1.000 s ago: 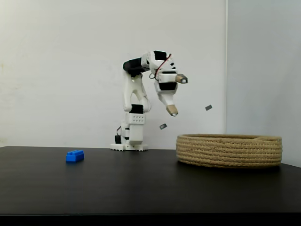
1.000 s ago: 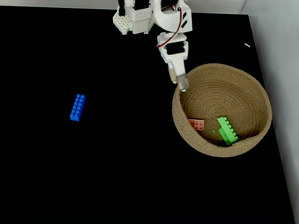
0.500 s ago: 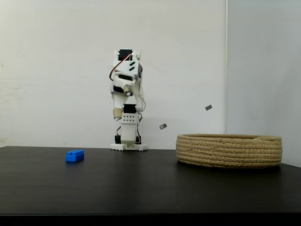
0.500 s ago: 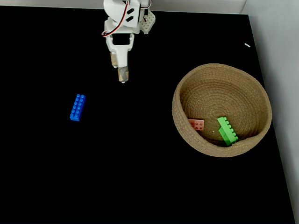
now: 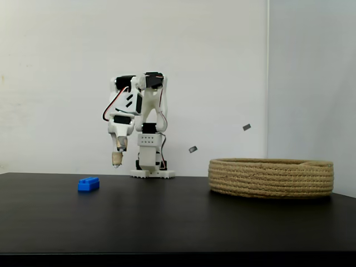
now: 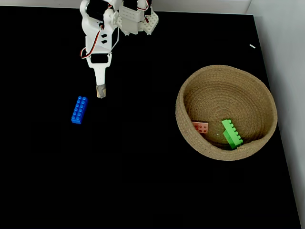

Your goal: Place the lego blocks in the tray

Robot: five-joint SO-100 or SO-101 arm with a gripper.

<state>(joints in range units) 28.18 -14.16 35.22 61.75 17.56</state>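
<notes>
Lying flat, studded blue brick

In a fixed view from above, two lego blocks, one long and one short, are lying inside the tray at the right. A third block is sitting on the table well to the left, with the gripper hanging just beside it.

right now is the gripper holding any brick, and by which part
Nothing is held. The gripper hangs in the air with no brick between its fingers, and the blue brick lies on the table, apart from it.
</notes>
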